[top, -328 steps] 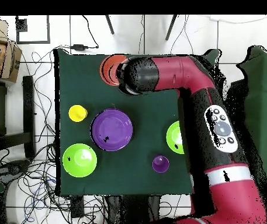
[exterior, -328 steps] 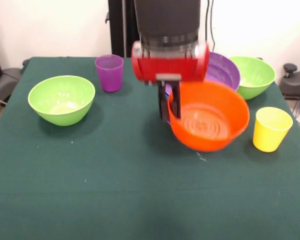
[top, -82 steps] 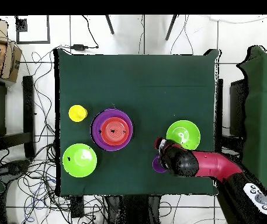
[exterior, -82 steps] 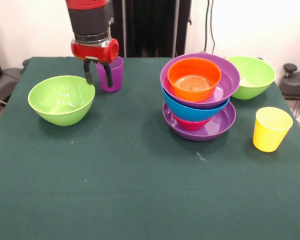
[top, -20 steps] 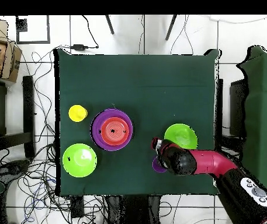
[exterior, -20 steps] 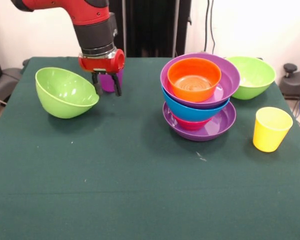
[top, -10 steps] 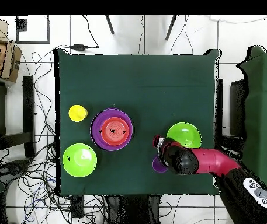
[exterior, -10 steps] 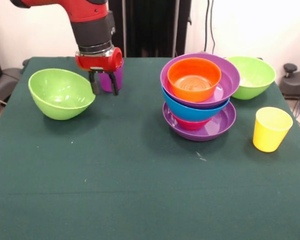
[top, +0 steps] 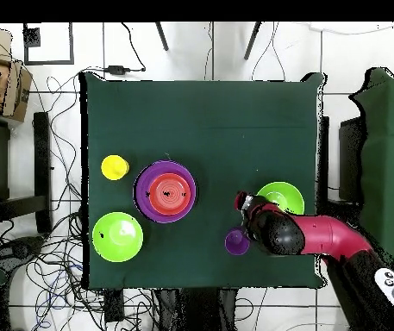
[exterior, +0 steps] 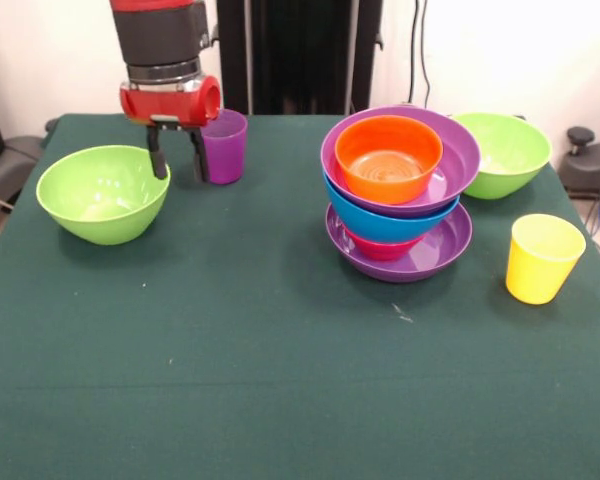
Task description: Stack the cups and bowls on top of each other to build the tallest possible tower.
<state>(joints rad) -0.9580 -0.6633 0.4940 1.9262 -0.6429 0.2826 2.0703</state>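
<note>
The gripper, fingers spread and grasping nothing, is straddling the left lime bowl's rim; pinching squarely should prevent tipping.

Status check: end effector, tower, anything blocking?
End effector open, empty, between green bowl and purple cup. Tower upright, orange bowl on top. Nothing blocking.

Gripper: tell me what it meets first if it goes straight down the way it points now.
Probably the lime green bowl's rim: the open gripper points down with one finger at that edge. Depth is unclear, so it may reach the table instead.
</note>
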